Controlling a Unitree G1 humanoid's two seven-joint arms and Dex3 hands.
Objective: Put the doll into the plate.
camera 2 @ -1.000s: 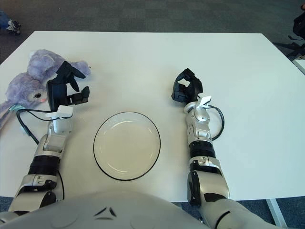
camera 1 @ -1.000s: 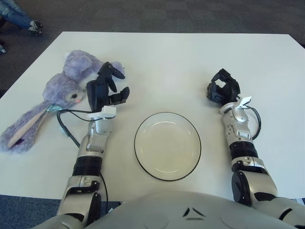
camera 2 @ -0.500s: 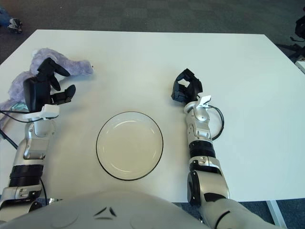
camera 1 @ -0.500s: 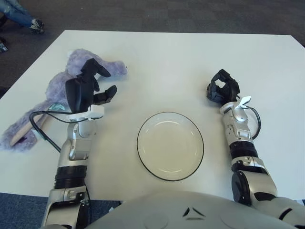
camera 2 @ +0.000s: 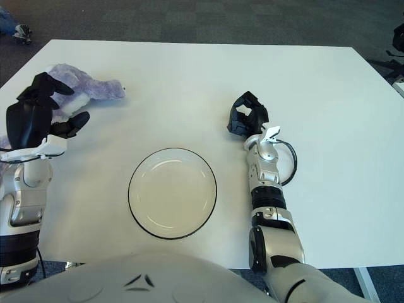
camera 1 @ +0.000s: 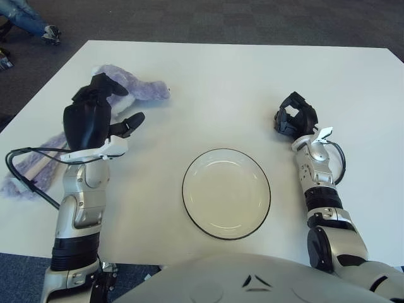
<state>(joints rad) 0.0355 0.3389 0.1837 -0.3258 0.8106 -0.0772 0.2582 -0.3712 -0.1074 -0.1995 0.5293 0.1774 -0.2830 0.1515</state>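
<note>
Your left hand [camera 1: 95, 120] hangs over the purple plush doll [camera 1: 136, 88] at ten o'clock on the tabletop [camera 1: 214, 82], fingers spread, gripping nothing and hiding the doll's middle. A black cable [camera 1: 25, 170] trails beside that arm. The glass plate [camera 1: 226, 192] lies at centre, well apart. Your right hand [camera 1: 295, 118] rests at two o'clock, fingers curled on nothing.

A white table [camera 1: 214, 82] stands on dark carpet [camera 1: 221, 19], with perhaps a person's shoe [camera 1: 47, 33] beyond.
</note>
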